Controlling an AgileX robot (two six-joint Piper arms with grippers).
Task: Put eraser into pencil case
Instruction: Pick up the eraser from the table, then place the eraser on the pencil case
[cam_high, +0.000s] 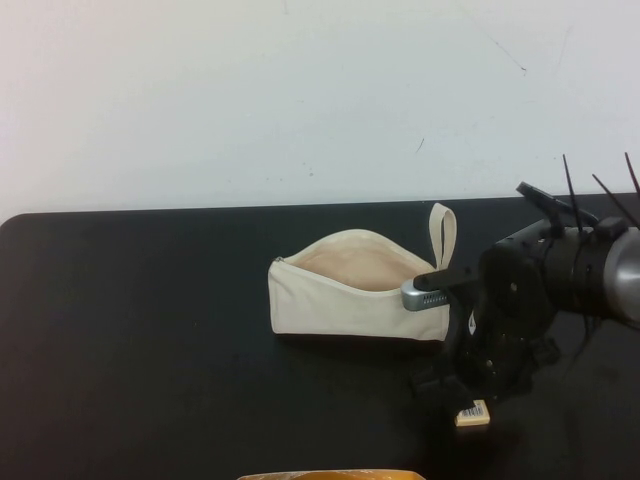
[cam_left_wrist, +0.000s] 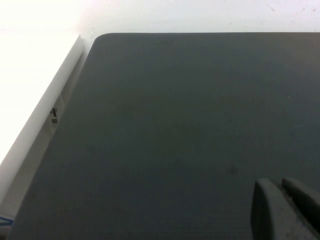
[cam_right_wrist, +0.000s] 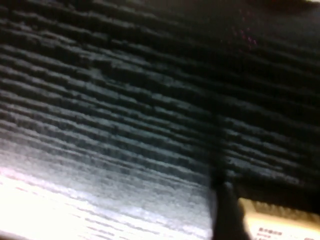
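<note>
The pencil case (cam_high: 350, 290) is a cream canvas pouch lying in the middle of the black table, its mouth open to a peach lining and its wrist loop (cam_high: 442, 232) at the right end. The eraser (cam_high: 473, 413), a tiny pale yellow block with a barcode label, lies on the table in front of the pouch's right end. My right gripper (cam_high: 462, 395) is lowered right over it, touching or nearly touching; in the right wrist view the eraser (cam_right_wrist: 280, 222) sits against a dark part of the gripper. My left gripper (cam_left_wrist: 280, 187) is shut and empty above bare table, outside the high view.
A yellow-orange object (cam_high: 330, 474) shows at the front edge of the high view. The black table (cam_high: 130, 330) ends at a white wall (cam_high: 300, 90) behind. In the left wrist view the table's edge meets a white surface (cam_left_wrist: 35, 100).
</note>
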